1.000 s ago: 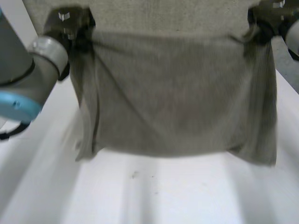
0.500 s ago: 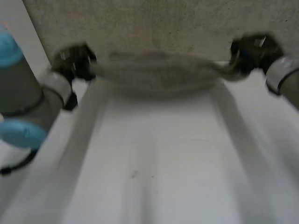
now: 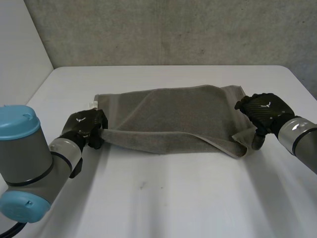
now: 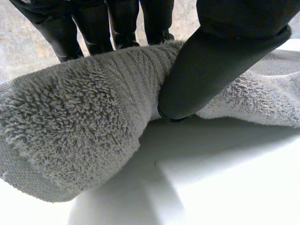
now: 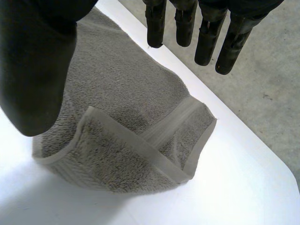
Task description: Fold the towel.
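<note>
Item: grey terry towel (image 3: 168,116), 1 pc, doubled over lengthwise into a long strip.
Location: lay on the white table (image 3: 173,198), running L–R between the two hands.
Towel, L end: gathered into a thick roll of pile (image 4: 79,126) and raised slightly off the table (image 4: 211,178), with shadow beneath it.
Towel, R end: rumpled, w/ one hemmed corner turned up and over (image 5: 126,93). It rested on the table (image 5: 234,187).
Towel, upper layer: its near edge ran slack and diagonal from the L end towards the R end, so the lower layer showed along the far side.
Tag: small white tag (image 3: 92,104) at the towel's far L corner.
Left hand (image 3: 86,126): at the towel's L end, pinching it. Wrist view showed the thumb (image 4: 220,51) pressed down on the roll, w/ the fingers on the roll's opp. side.
Right hand (image 3: 262,110): at the towel's R end. Wrist view showed the fingers (image 5: 206,33) straight and spaced apart. The thumb stood well off from them. The turned-up corner lay below the palm, apart from the fingertips.
Left arm (image 3: 29,163): near side of the towel, beyond its L end.
Right arm (image 3: 302,139): beyond the towel's R end.
Backdrop: concrete wall (image 3: 173,29) on the towel's far side, past the table edge.
</note>
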Robot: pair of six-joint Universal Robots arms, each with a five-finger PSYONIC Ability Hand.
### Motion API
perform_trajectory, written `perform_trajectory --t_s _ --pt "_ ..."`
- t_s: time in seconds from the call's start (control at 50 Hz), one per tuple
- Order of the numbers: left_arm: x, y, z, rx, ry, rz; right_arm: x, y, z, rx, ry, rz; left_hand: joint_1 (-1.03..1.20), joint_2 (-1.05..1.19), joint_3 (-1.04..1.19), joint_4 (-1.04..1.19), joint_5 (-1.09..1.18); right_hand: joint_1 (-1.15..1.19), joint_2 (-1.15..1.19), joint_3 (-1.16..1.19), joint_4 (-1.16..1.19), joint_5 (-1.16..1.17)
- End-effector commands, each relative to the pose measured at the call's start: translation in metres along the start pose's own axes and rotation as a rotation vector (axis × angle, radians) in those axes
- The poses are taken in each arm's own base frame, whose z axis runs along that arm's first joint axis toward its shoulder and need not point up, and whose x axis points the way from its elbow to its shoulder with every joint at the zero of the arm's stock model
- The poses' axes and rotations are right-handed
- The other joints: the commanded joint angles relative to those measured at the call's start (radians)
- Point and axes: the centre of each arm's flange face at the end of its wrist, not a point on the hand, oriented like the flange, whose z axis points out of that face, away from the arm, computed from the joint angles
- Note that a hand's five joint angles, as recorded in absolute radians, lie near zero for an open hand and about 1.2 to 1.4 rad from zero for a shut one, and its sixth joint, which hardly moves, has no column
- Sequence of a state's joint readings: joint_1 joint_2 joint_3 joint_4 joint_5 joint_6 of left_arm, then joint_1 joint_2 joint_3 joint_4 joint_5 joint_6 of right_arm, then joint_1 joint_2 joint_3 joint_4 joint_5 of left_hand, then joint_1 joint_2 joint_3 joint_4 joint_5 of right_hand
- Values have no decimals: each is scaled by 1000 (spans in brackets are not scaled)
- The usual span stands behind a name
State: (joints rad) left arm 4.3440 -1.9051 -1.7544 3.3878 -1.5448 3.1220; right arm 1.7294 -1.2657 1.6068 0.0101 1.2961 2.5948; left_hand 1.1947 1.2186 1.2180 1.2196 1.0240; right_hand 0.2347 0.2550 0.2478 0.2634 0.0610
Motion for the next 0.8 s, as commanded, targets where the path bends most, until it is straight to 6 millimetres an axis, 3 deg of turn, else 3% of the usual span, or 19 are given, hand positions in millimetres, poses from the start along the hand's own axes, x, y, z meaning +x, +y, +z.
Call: perform_trajectory --t_s 0.02,0.1,0.2,0.3,0.44,0.64,0.68,0.7,0.74,0.8 --pt "0 -1 -2 3 0 -3 -17 9 -8 12 -41 -39 202 178 178 177 198 -60 -80 -73 -89 -61" --pt "0 0 -1 -1 0 -4 -26 13 -9 47 -62 -131 196 172 173 171 192 -60 -80 -73 -89 -61" --pt "-1 1 -1 -3 -2 -4 -42 36 -6 25 -101 -444 173 149 149 148 169 58 38 45 30 58" --pt "-1 2 -1 -6 -2 -4 -48 48 -3 12 -115 -588 137 114 114 112 134 76 56 63 48 75" --pt "-1 3 0 0 -2 -4 -47 56 6 24 -99 -612 137 113 114 112 133 85 65 72 56 84" --pt "-1 3 1 11 -1 -2 -42 58 21 60 -37 -636 140 116 117 115 136 341 320 328 312 340" --pt "-1 3 1 8 -1 -2 -40 57 23 65 -25 -639 140 116 117 115 136 559 539 546 531 559" --pt "-1 3 1 8 -1 -2 -40 57 23 65 -25 -639 140 116 117 115 136 561 540 548 532 560" --pt "-1 4 1 6 -2 -2 -37 56 24 63 -4 -640 140 116 117 115 136 876 856 863 848 875" --pt "-1 4 2 6 -2 -2 -34 53 23 62 11 -635 140 116 117 115 136 969 948 956 940 968"
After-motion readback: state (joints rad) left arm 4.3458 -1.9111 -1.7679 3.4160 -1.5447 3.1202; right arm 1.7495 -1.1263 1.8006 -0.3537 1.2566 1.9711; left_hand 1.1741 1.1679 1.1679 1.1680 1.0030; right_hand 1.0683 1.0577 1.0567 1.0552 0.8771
